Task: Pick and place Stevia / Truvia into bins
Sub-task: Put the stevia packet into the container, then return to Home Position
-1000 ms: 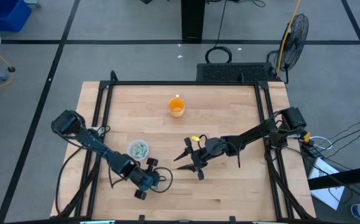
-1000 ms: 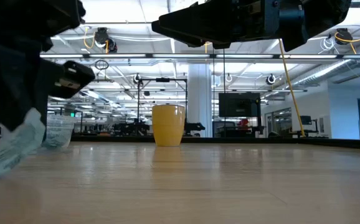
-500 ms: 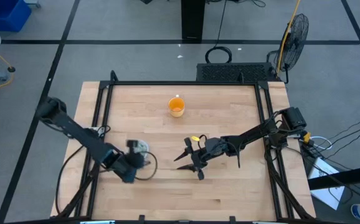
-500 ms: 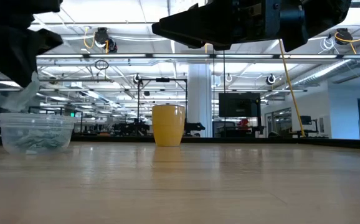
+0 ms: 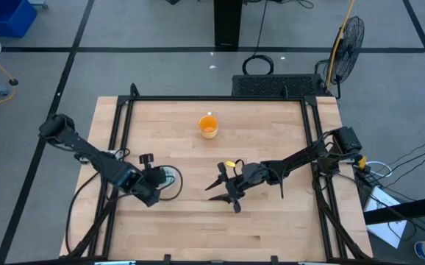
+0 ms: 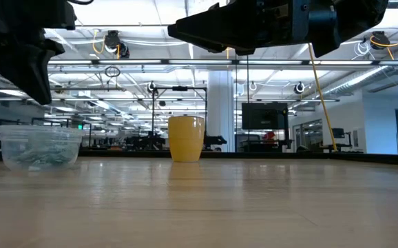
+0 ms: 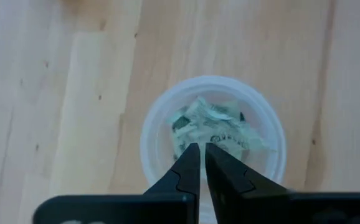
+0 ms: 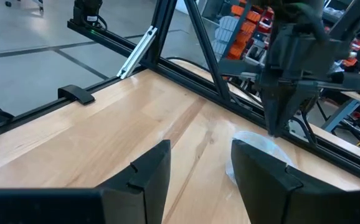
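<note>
Your left gripper (image 7: 197, 149) hangs just above the clear cup (image 7: 212, 99) near the table's left edge, fingers pinched together on nothing. The sweetener packets (image 7: 212, 129) lie heaped inside that cup. Your right gripper (image 5: 226, 188) waits mid-table, fingers spread, empty.

Since a second ago, the left gripper (image 7: 197, 155) has swung from the table's near edge to hover, fingers nearly together, above the clear cup (image 7: 212, 99). The packet it carried now lies among the packets (image 7: 212, 127) inside.
</note>
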### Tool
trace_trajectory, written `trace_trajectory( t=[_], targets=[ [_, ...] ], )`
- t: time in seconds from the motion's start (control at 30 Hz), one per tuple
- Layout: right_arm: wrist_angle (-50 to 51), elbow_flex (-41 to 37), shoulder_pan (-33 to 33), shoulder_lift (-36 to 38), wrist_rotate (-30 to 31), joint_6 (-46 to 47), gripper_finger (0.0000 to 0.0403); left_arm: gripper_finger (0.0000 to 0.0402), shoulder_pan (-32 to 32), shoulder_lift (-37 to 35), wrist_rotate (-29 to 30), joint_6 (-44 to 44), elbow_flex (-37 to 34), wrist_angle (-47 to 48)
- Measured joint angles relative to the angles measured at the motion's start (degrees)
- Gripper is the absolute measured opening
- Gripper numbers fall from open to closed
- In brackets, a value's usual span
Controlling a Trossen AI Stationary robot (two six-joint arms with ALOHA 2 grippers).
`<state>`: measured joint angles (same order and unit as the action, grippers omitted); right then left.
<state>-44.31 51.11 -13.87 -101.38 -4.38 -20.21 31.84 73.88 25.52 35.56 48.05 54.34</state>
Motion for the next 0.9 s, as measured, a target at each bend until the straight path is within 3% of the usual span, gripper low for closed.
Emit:
trace_trajectory(
  t=[0.47,0.6,0.67,0.73,0.8,0.9],
  targets=[
    [0.16,0.00,0.00,0.29,0.07,-0.98,0.0164,0.0103,-2.26,-0.88,-0.46,3.55,0.00,5.55],
    [0.99,0.05,-0.03,1.44,0.68,-1.04,0.0164,0.0104,-2.34,-1.42,-6.09,3.97,0.04,7.20],
    [4.48,-0.26,-0.51,3.23,4.69,-1.38,0.0164,0.0104,-2.34,-1.89,-11.62,6.08,0.04,9.40],
    [9.94,-0.22,-1.25,6.52,12.43,-2.60,0.0164,0.0104,-2.01,-3.19,-13.92,8.93,0.04,13.61],
    [18.03,-0.33,-2.46,11.32,21.40,-2.76,0.0164,0.0104,-1.21,-5.67,-11.39,13.47,0.04,18.61],
    [30.07,-0.52,-3.96,17.87,30.20,3.04,0.0164,0.0104,0.64,-11.32,-1.39,20.12,0.04,24.73]
  ],
)
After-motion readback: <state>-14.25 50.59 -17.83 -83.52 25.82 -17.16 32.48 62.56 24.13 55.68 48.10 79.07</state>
